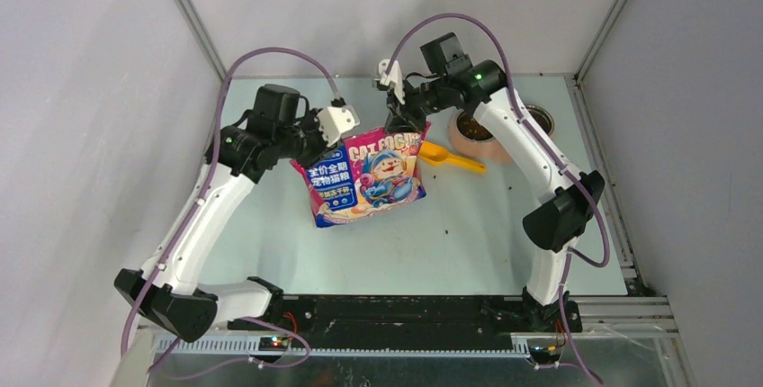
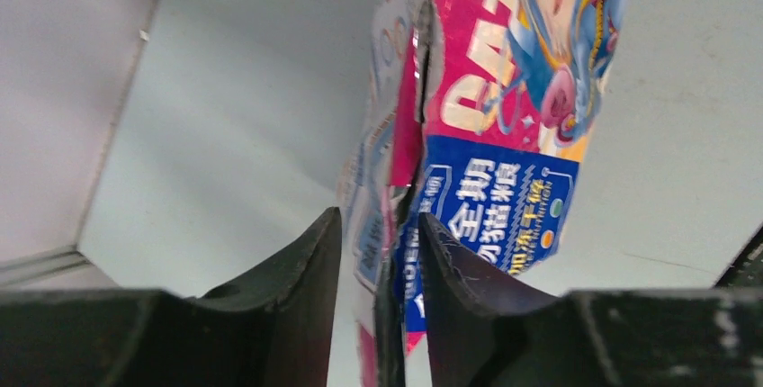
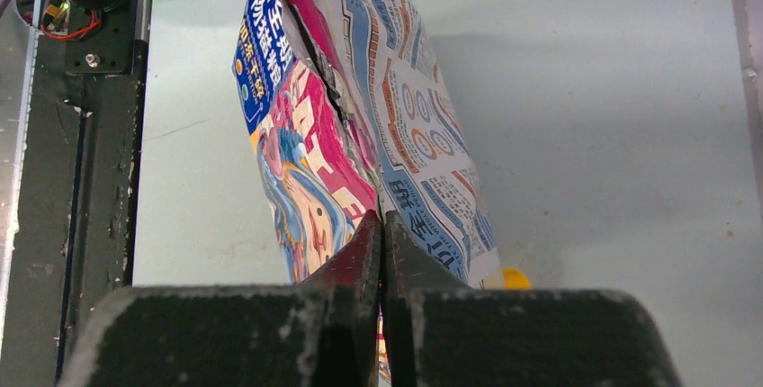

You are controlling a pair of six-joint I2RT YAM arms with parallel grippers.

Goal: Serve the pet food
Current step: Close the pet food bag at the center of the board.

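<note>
Kibble fills the bowl, no long axis.

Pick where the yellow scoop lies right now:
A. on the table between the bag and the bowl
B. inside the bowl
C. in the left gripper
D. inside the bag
A: the yellow scoop lies flat on the table, between the bag and the bowl.

Right gripper: two dark fingers pressed together, pinching the edge of the bag.
Printed pet food bag: glossy, pink and blue, cartoon figure and Chinese text; extends up and away from the fingertips, creased down its middle.
Yellow scoop: sliver visible just right of the fingers, behind the bag.
Table: pale grey-green, beneath.
</note>
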